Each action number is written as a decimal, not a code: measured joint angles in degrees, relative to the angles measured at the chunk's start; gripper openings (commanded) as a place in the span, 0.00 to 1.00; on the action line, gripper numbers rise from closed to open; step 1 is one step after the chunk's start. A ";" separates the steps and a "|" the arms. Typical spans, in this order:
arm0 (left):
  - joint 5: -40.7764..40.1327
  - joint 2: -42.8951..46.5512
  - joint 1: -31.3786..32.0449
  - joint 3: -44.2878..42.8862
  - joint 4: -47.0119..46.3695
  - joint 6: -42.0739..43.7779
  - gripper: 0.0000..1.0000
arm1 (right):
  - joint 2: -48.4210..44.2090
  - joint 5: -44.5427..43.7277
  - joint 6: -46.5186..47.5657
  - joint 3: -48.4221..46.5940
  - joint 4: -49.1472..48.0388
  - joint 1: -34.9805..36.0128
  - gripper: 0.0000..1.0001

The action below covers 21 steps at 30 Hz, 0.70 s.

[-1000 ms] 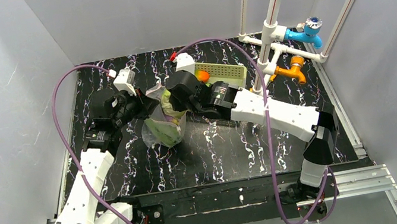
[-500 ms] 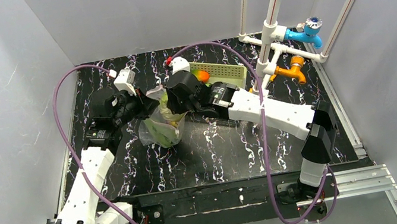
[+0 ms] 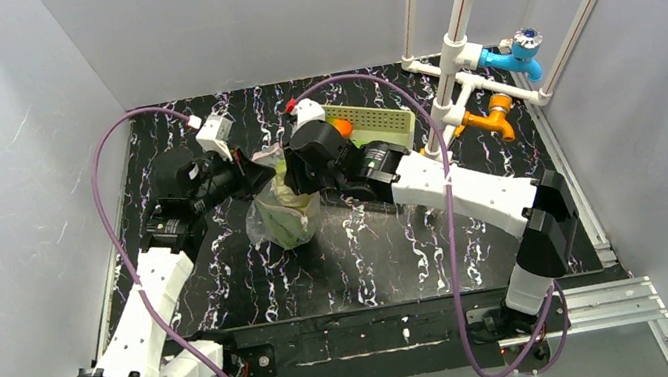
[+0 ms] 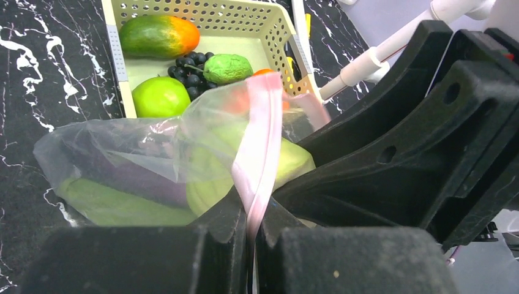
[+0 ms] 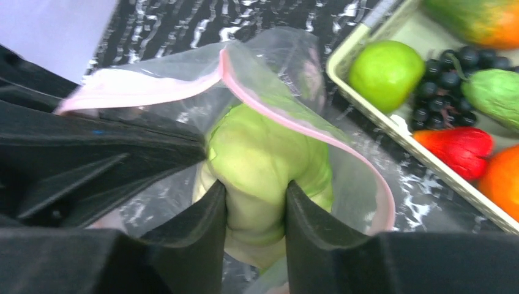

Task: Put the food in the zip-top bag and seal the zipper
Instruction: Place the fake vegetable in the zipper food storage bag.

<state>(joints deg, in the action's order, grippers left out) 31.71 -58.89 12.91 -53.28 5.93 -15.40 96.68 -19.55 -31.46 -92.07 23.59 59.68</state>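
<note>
Top external view: both arms meet over the left-centre of the black marbled bench [image 3: 371, 253]. The clear bag [image 3: 286, 218] stands on it, mouth up, between the left hand [image 3: 257, 172] and the right hand [image 3: 295, 169]. A cream basket [image 3: 382, 122] lies just beyond the right arm.

Left wrist view: the left hand is clenched on the pink strip [image 4: 262, 147] of the bag's mouth. The strip is pinched flat between the fingertips and rises straight out of them. The bag's body lies beyond and to the left. A dark purple piece [image 4: 128, 177] and a green piece [image 4: 116, 208] show through the plastic.

Right wrist view: the right hand reaches into the open mouth. Its fingers press on both sides of the pale green cabbage [image 5: 263, 153], grasping it. The cabbage sits inside the loop of pink strip, partly down in the bag. To the right, the basket holds an apple [image 5: 385, 73], grapes [image 5: 440, 92], a red piece [image 5: 459, 147], an orange [image 5: 505, 177] and a mango [image 5: 483, 15].
</note>
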 measured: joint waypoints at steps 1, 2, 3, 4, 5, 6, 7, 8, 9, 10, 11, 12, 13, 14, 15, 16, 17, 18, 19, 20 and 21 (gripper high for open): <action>-0.08 0.00 0.00 0.00 -0.15 0.03 0.00 | 0.00 1.48 -0.87 0.12 -1.04 -0.46 0.47; -0.27 0.01 -0.04 0.00 -0.54 0.04 0.00 | 0.00 2.81 -1.63 0.36 -1.87 -0.99 0.52; -0.49 0.06 -0.08 0.00 -0.96 0.04 0.00 | 0.00 3.93 -2.20 0.60 -2.53 -1.50 0.56; -0.60 0.11 -0.08 0.00 -1.19 0.04 0.00 | 0.01 5.02 -2.68 0.80 -3.14 -1.98 0.59; -0.55 0.14 -0.04 0.00 -1.26 0.03 0.00 | 0.03 5.97 -2.90 0.95 -3.62 -2.44 0.60; -0.51 0.15 0.03 0.00 -1.26 0.03 0.00 | 0.04 6.55 -2.86 1.01 -3.89 -2.84 0.61; -0.51 0.15 0.07 0.00 -1.30 0.02 0.00 | 0.04 6.93 -2.67 1.02 -3.99 -3.11 0.64; -0.51 0.18 0.07 0.00 -1.33 0.01 0.00 | 0.02 7.21 -2.31 1.02 -4.02 -3.22 0.69; -0.51 0.23 0.07 0.00 -1.28 0.01 0.00 | -0.05 7.38 -1.81 1.10 -4.05 -3.25 0.75; -0.51 0.31 0.08 0.00 -1.18 0.01 0.00 | -0.34 7.49 -1.13 1.60 -4.24 -3.22 0.79; -0.51 0.38 0.11 0.00 -1.12 0.00 0.00 | -0.91 7.62 -0.52 2.41 -4.45 -3.19 0.82; -0.53 0.45 0.16 0.00 -1.08 0.00 0.00 | -1.71 7.74 0.06 3.38 -4.52 -3.18 0.85; -0.55 0.50 0.23 0.00 -0.99 0.01 0.00 | -2.80 7.80 0.83 4.44 -4.31 -3.14 0.87; -0.57 0.55 0.31 0.00 -0.90 0.01 0.00 | -3.84 7.82 1.51 5.15 -4.03 -3.09 0.87; -0.61 0.59 0.35 0.00 -0.81 0.01 0.00 | -4.71 7.87 2.19 5.42 -3.63 -3.05 0.87; -0.62 0.64 0.35 0.00 -0.65 0.02 0.00 | -5.53 7.90 2.95 5.42 -3.09 -3.01 0.87; -0.63 0.71 0.37 0.00 -0.38 0.04 0.00 | -6.34 7.89 3.61 5.23 -2.50 -2.99 0.88; -0.65 0.80 0.43 0.00 -0.02 0.09 0.00 | -7.03 7.90 4.23 4.85 -1.76 -2.99 0.88; -0.68 0.92 0.46 0.00 0.25 0.18 0.00 | -7.63 7.95 4.91 4.47 -1.08 -2.99 0.89; -0.72 1.10 0.46 0.00 0.44 0.27 0.00 | -8.31 8.11 5.69 4.27 -0.58 -2.99 0.91; -0.73 1.33 0.46 0.02 0.55 0.37 0.00 | -9.12 8.34 6.43 4.29 -0.09 -2.99 0.92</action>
<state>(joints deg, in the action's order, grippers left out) 30.98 -57.56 13.37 -53.26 6.48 -15.04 87.56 -11.21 -25.03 -87.78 23.50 56.69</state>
